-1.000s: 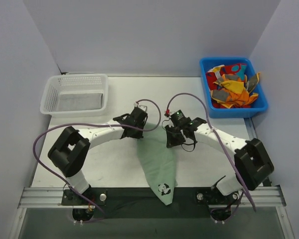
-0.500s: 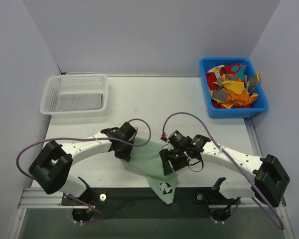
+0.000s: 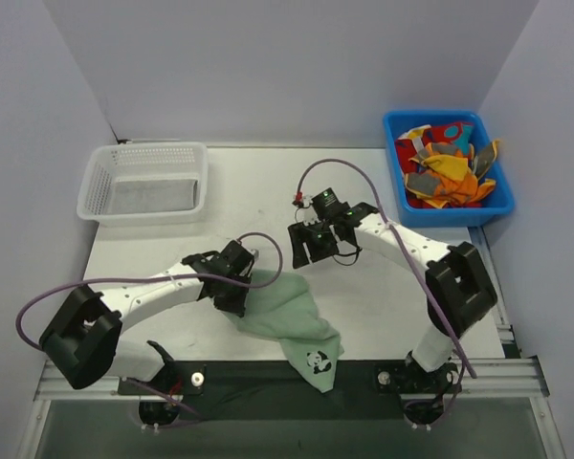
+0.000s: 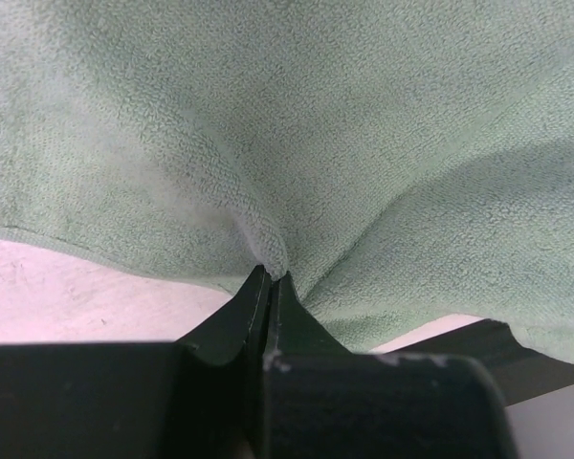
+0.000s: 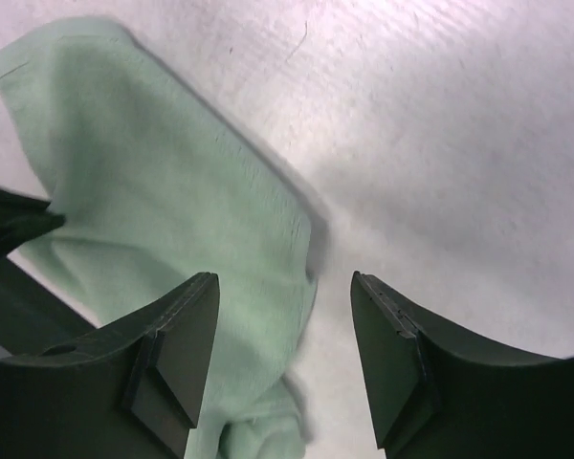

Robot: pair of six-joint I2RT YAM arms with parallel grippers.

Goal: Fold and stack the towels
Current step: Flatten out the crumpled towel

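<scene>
A pale green towel point(image 3: 289, 316) with a panda print point(image 3: 316, 361) lies crumpled at the table's near edge, its panda corner hanging over the front rail. My left gripper point(image 3: 237, 302) is shut on a pinched fold at the towel's left side; the left wrist view shows the jaws point(image 4: 272, 277) closed on the green cloth point(image 4: 364, 143). My right gripper point(image 3: 309, 251) hovers open behind the towel with nothing between its fingers point(image 5: 285, 316); the green towel point(image 5: 153, 191) lies below and to its left. Orange and red towels point(image 3: 450, 172) fill the blue bin. A grey towel point(image 3: 153, 194) lies in the basket.
The white mesh basket point(image 3: 96, 186) stands at the back left. The blue bin point(image 3: 497, 206) stands at the back right, against the right wall. A black strip and a metal rail point(image 3: 96, 375) run along the table's near edge by the arm bases.
My right gripper opened, let go of the green towel and moved back toward the far side. The left gripper dragged its held fold nearer and leftward, and the towel slumped into a crumpled heap.
</scene>
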